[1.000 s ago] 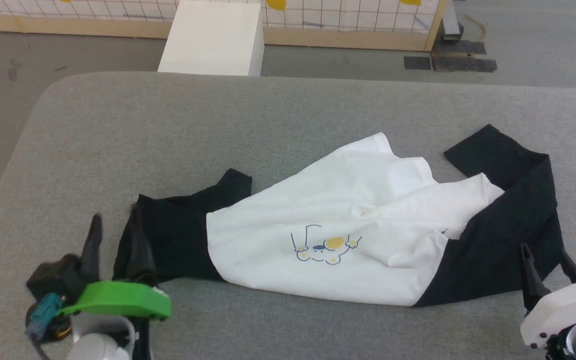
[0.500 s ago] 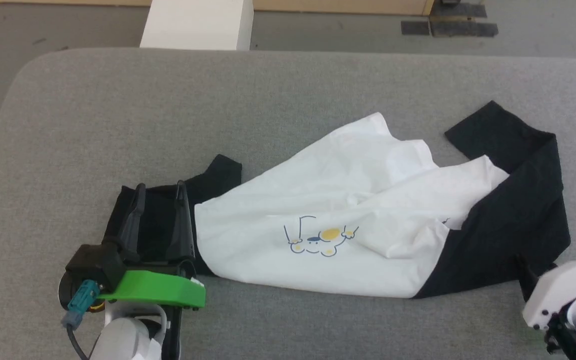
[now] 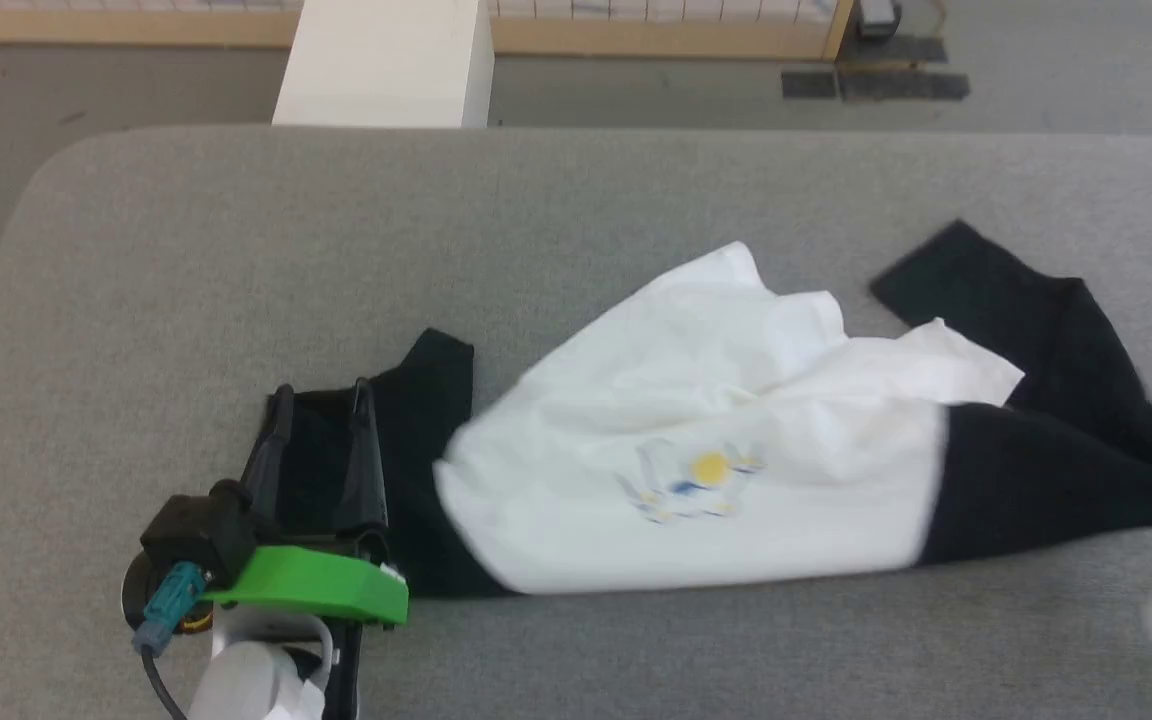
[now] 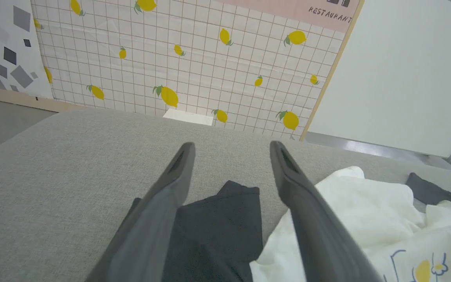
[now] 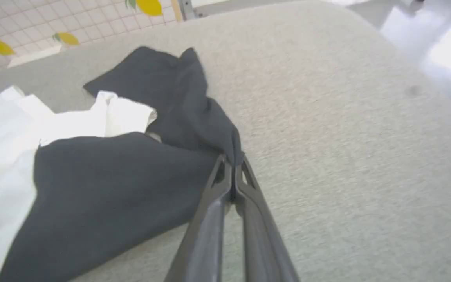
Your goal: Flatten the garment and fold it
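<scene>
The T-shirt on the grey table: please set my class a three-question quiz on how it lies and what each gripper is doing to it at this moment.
1. True or false: the left gripper is shut on the T-shirt.
2. Pick one: the right gripper pinches A) the shirt's white body, B) a black sleeve, C) nothing.
3. Fill in: the chest print faces ____.

Key: 1 false, its jaws stand open over the other sleeve; 2 B; 3 up.

Grey padded table (image 3: 236,250), crumpled garment (image 3: 716,440) on it
</scene>
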